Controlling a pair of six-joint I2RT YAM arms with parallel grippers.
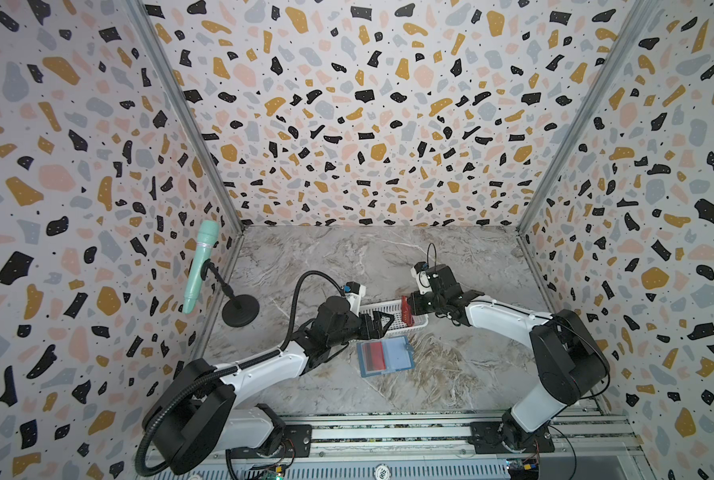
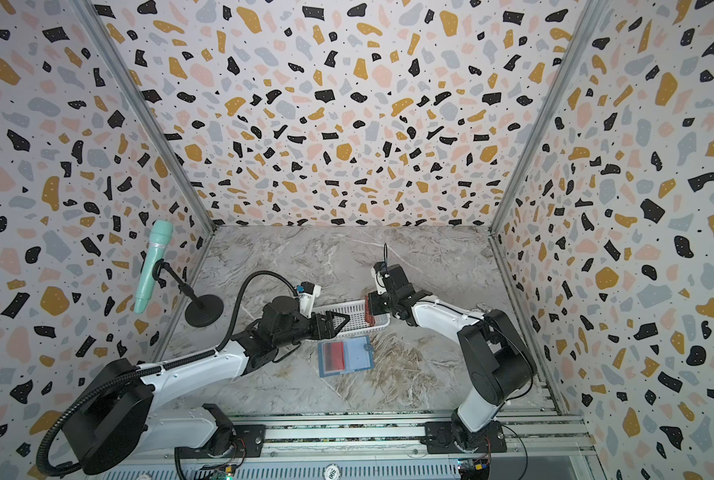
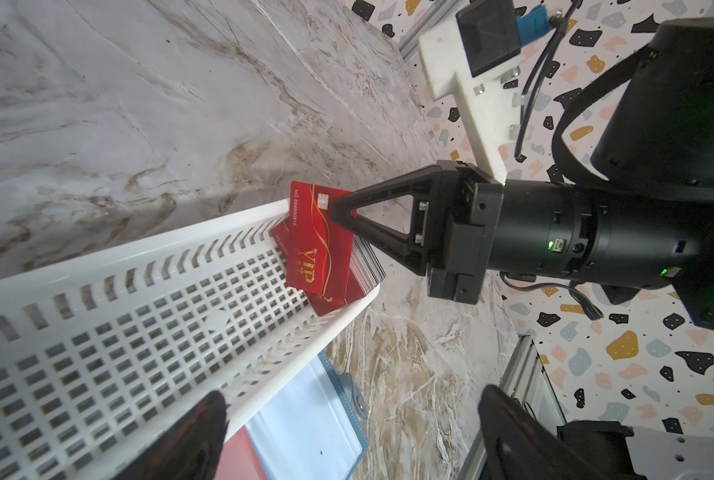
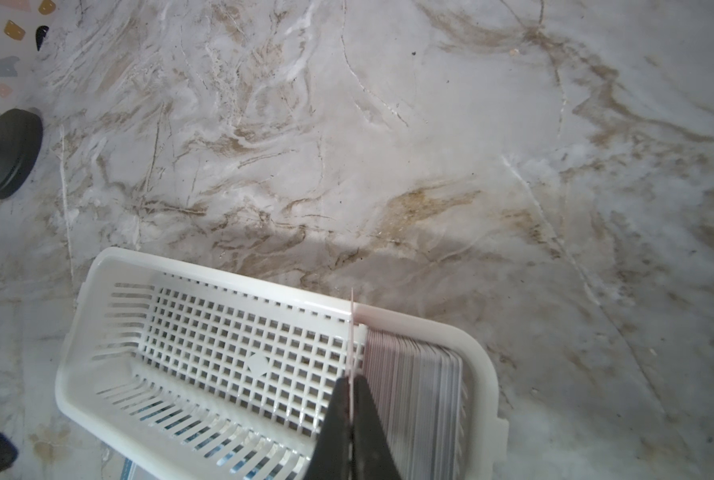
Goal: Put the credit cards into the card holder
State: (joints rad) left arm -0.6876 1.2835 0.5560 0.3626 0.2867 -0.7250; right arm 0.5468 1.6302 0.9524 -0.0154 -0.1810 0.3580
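1. The right end effector [image 4: 352,384] is clamped tight on one red card [image 3: 320,237], gripping it at a corner beside the gold chip. The card stands on edge, and its "VIP" lettering faces the left arm's camera.
2. The gripped card stands at the front of a stack of cards [image 4: 413,374]. The stack is packed on edge into the right-hand end of a white perforated basket [image 4: 230,276]. Whether the card is clear of the basket floor cannot be told.
3. The left end effector [image 1: 382,322] hangs with its fingers spread wide and nothing between them. In both top views it sits over the basket's near left part, just beyond the card holder [image 1: 390,353].
4. The blue-grey card holder lies open and flat on the marble surface [image 1: 347,257], just in front of the basket and apart from both arms. A second card [image 1: 375,355] shows red through the clear sleeve on its left half. The snap tab sticks out at its right edge.
5. A mint-green microphone [image 1: 199,266] on a black round stand is near the left wall, well apart from the basket.
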